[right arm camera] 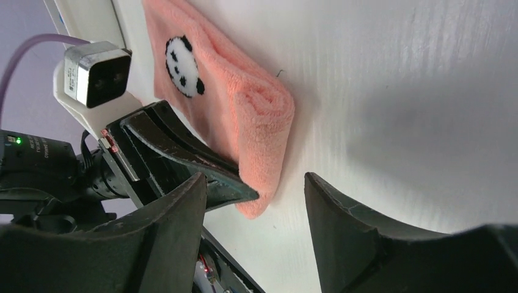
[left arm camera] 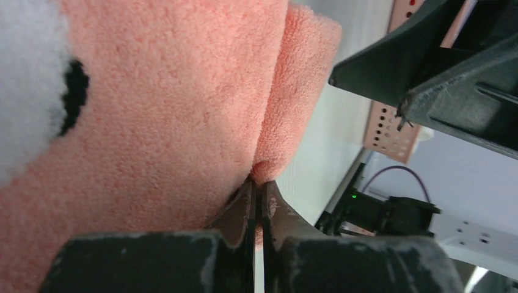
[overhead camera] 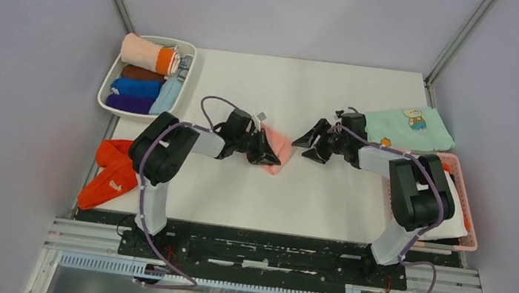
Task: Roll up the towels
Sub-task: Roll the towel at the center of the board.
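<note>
Your left hand (left arm camera: 258,192) is pinched nearly shut on a folded edge of the pink panda towel (right arm camera: 244,104), with only cloth between the jaws. The towel lies partly rolled near the middle of the worktop (overhead camera: 310,197). Your right hand (overhead camera: 311,147) sits just right of the towel, jaws spread wide and gripping nothing, with a strip of bare surface between it and the roll's end. It is the closest thing to the towel on that side.

Bare white worktop runs from the towel toward both the far edge and the near edge. Well left of the towel, the red-orange towels (overhead camera: 110,171) lie heaped at the left edge, partly hanging over it. Farther back on that side is a white tray (overhead camera: 106,90) of rolled cloths. Right of the towel, past your right hand, a mint-green cloth (overhead camera: 412,126) lies flat, and a pink basket (overhead camera: 468,217) lines the right edge.
</note>
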Robot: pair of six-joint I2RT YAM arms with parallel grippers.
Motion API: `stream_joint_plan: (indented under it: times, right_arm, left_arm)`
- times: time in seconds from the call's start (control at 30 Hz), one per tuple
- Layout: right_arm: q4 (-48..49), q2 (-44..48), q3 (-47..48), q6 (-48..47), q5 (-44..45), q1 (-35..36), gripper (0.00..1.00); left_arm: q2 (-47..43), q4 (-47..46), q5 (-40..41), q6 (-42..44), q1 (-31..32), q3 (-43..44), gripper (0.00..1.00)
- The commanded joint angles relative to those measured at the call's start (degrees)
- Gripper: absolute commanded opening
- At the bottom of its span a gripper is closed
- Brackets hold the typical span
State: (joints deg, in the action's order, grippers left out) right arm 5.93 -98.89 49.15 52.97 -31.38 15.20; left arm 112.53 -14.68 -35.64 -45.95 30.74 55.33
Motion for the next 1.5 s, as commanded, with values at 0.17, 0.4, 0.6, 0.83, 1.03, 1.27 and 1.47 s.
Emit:
stream_joint_plan:
  times: [0.17, 0.4, 0.6, 0.83, 1.03, 1.27, 1.47]
  right_arm:
    - [7.1, -6.2, 2.0, 2.2, 1.0, 2.4, 0.66]
    - [6.2, -11.3, 5.0, 2.2, 2.1, 4.2, 0.62]
    - [-0.7, -11.8, 6.4, -0.4, 4.6, 5.5, 0.42]
    - [-21.6, -8.3, 13.3, -5.4, 16.8, 7.0, 0.10]
    - [-34.9, -7.5, 19.2, -4.2, 25.0, 9.2, 0.00]
    - [-40.9, -8.6, 22.7, -2.2, 25.8, 9.8, 0.00]
    - [-43.2, -8.9, 23.8, -1.3, 25.9, 9.9, 0.00]
  left_arm:
    - [3.3, -12.5, -5.8, -14.4, -0.9, -4.5, 0.03]
    - [4.0, -12.4, -5.5, -14.6, -0.9, -5.2, 0.03]
    - [3.3, -12.2, -4.3, -14.7, -0.9, -5.9, 0.03]
    - [-1.4, -3.2, 1.1, -9.2, 0.1, -5.3, 0.17]
    - [-11.1, 9.8, 14.3, -1.1, 4.2, -3.9, 0.42]
    - [-20.1, 25.3, 45.0, 10.2, 17.1, 3.5, 0.58]
    - [-18.2, 25.8, 65.9, 19.5, 30.0, 8.0, 0.60]
